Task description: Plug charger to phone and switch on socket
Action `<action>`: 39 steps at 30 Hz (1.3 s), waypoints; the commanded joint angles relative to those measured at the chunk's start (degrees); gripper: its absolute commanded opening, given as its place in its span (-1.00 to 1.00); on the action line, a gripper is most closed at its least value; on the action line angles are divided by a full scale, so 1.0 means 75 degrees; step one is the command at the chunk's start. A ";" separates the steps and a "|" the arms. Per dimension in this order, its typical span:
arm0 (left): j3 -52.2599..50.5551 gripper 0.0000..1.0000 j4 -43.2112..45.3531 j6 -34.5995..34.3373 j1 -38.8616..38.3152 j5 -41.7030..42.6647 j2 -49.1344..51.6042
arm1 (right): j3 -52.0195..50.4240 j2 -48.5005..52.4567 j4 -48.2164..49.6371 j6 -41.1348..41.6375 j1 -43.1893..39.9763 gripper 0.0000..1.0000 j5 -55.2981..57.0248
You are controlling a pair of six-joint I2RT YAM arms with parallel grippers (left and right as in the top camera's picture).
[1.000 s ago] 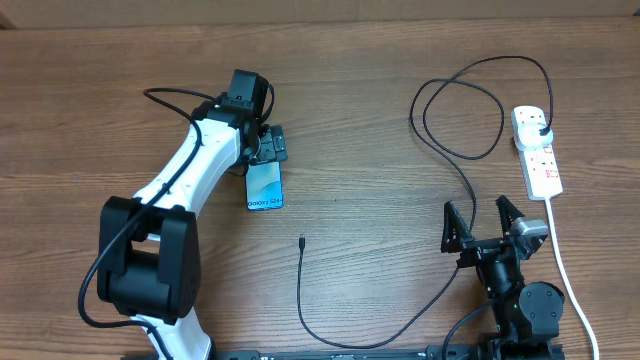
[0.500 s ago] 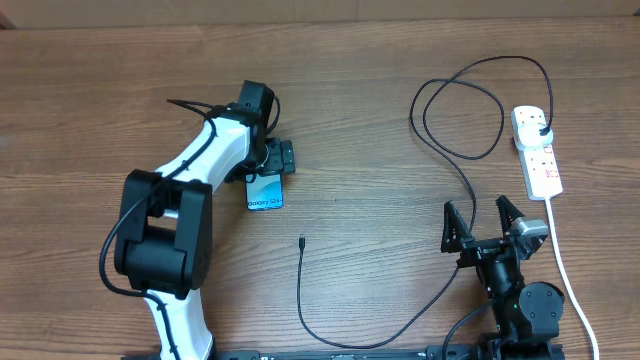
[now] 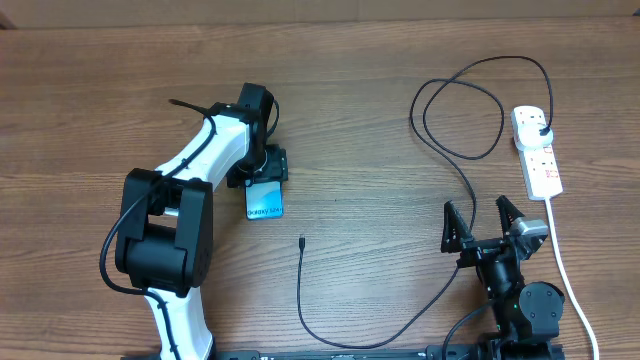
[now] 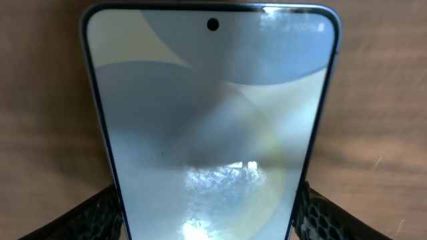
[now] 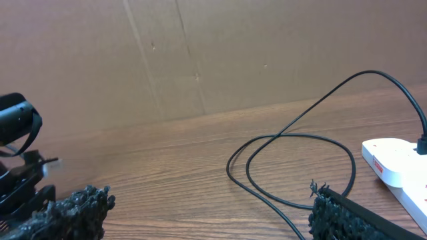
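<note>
The phone [image 3: 265,203] lies on the table left of centre, its light-blue screen up. It fills the left wrist view [image 4: 210,100]. My left gripper [image 3: 266,166] [image 4: 210,203] holds its far end, one finger against each long edge. The charger [image 3: 301,290] is a thin black cable; its free connector tip [image 3: 302,240] lies right of the phone, and it loops to a black plug [image 3: 541,128] seated in the socket [image 3: 538,155], a white power strip at the right. My right gripper [image 3: 485,222] [image 5: 207,210] is open and empty, near the front edge, beside the cable loop [image 5: 293,143].
The strip's thick white cord [image 3: 565,270] runs to the front edge past my right arm. The strip's end also shows in the right wrist view [image 5: 393,163]. A brown cardboard wall [image 5: 200,53] stands behind the table.
My left arm has swung and drawn back; the phone has slid a little toward the front and turned slightly with the gripper. The right arm and cable have not moved.
</note>
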 commanded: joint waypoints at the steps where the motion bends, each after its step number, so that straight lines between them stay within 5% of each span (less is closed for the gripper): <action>1: -0.0210 0.57 -0.0513 0.0015 -0.0058 0.0248 0.0452 | -0.0076 -0.0076 0.0023 -0.0032 0.0044 1.00 -0.0017; 12: -0.0210 0.72 -0.1582 0.0015 -0.0058 0.0242 0.0452 | -0.0076 -0.0076 0.0023 -0.0032 0.0044 1.00 -0.0017; 16: -0.0210 1.00 -0.1574 0.0015 -0.0055 0.0245 0.0452 | -0.0076 -0.0076 0.0023 -0.0035 0.0044 1.00 -0.0015; 39: -0.0210 1.00 -0.1137 0.0166 -0.0055 0.0236 0.0452 | -0.0076 -0.0076 0.0023 -0.0035 0.0044 1.00 -0.0017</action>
